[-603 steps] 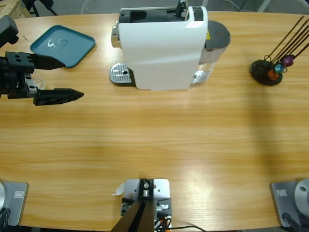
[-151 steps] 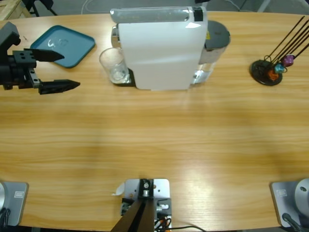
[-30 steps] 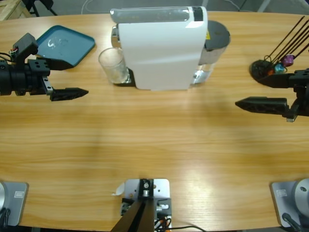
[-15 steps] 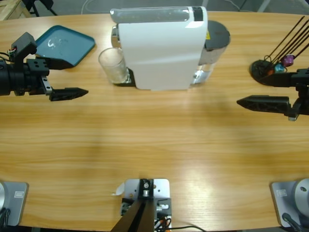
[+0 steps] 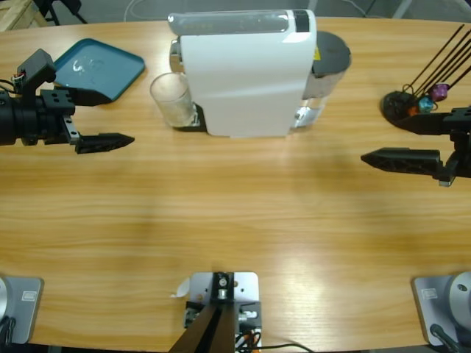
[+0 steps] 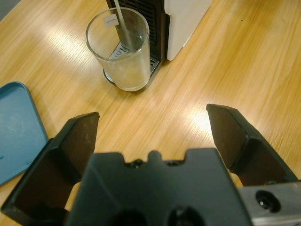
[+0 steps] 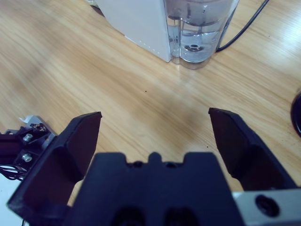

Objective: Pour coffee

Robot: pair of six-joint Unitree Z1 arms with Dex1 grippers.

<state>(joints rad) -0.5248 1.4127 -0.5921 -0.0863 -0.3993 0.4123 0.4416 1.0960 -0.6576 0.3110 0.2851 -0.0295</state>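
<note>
At upper centre-left of the high view a clear glass [image 5: 171,99] with a shallow pale layer of coffee [image 6: 127,75] stands on the white coffee machine's [image 5: 246,70] drip tray, while the left gripper [image 5: 103,118] and right gripper [image 5: 394,140] hang wide open, empty, well apart from it.

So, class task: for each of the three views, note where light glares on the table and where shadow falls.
High view: a pale sheen on the table near the bottom middle, soft shadow below the coffee machine. Left wrist view: bright streaks on the wood beside the glass and between the open left claw. Right wrist view: glare at top right, a dim patch ahead of the open right claw.
</note>
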